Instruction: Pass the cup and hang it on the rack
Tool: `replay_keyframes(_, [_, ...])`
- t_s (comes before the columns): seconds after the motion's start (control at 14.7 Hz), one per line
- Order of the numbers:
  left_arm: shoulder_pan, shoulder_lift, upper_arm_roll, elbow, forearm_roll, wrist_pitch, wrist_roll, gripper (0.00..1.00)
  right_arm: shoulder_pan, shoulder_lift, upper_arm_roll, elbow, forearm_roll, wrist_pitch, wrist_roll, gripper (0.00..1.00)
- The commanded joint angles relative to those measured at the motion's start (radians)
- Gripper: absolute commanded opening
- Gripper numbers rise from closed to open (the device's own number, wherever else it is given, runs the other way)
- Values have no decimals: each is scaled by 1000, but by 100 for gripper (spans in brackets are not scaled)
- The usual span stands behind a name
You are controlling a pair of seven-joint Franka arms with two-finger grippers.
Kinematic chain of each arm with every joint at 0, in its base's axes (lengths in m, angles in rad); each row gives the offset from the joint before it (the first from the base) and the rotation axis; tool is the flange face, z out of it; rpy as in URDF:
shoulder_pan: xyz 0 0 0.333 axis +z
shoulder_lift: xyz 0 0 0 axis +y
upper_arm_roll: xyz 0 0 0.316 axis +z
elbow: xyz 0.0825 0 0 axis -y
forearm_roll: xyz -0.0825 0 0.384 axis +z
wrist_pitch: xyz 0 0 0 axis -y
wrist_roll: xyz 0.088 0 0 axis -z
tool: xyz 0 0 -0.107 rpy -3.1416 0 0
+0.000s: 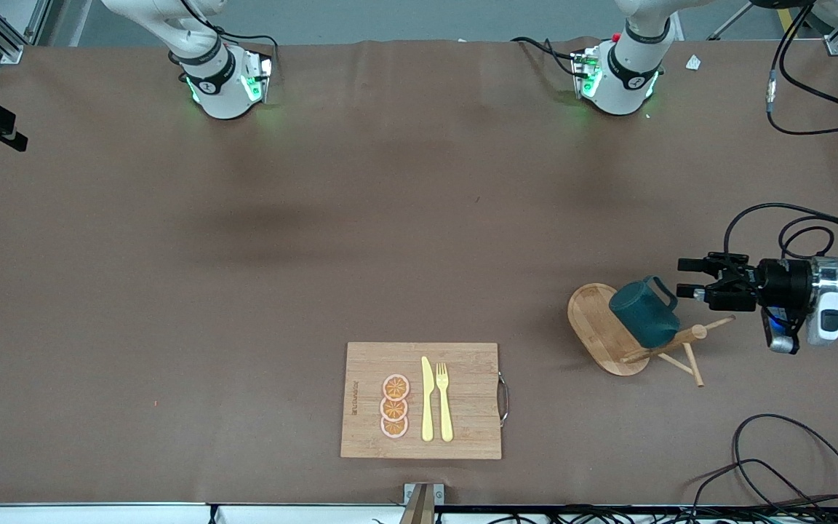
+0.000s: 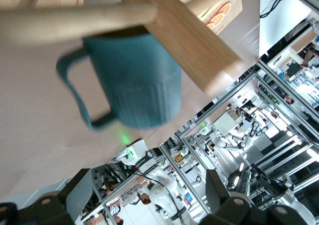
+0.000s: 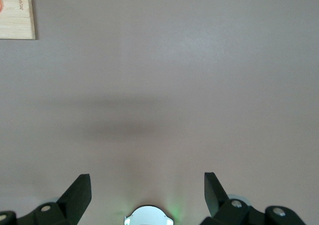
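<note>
front view: one cup (image 1: 644, 313) on one rack (image 1: 608, 331); left gripper (image 1: 689, 279) open, right gripper (image 3: 147, 195) open.

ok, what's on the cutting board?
On the cutting board: three orange slices in a row, beside them a yellow knife and yellow fork lying side by side. The wood around them is bare.

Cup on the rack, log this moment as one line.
cup: hanging on rack peg | left gripper: open, beside cup, not touching | right gripper: open, waiting above bare table
</note>
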Motion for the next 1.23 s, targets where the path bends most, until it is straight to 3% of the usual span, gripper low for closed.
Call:
replay_keyframes(0.0, [7, -75, -3, 16, 9, -13, -122, 100, -7, -26, 7, -29, -8, 7, -13, 100])
replay_keyframes(0.41, [-5, -162, -16, 69, 159, -40, -228, 100, -7, -26, 7, -29, -8, 10, -13, 100])
replay_keyframes(0.68, [-4, -178, -158, 159, 470, -39, -212, 100, -8, -26, 7, -27, -11, 10, -36, 100])
replay_keyframes(1.16, [-2, -288, -329, 152, 921, 21, 67, 100, -7, -26, 10, -27, -32, 7, -53, 100])
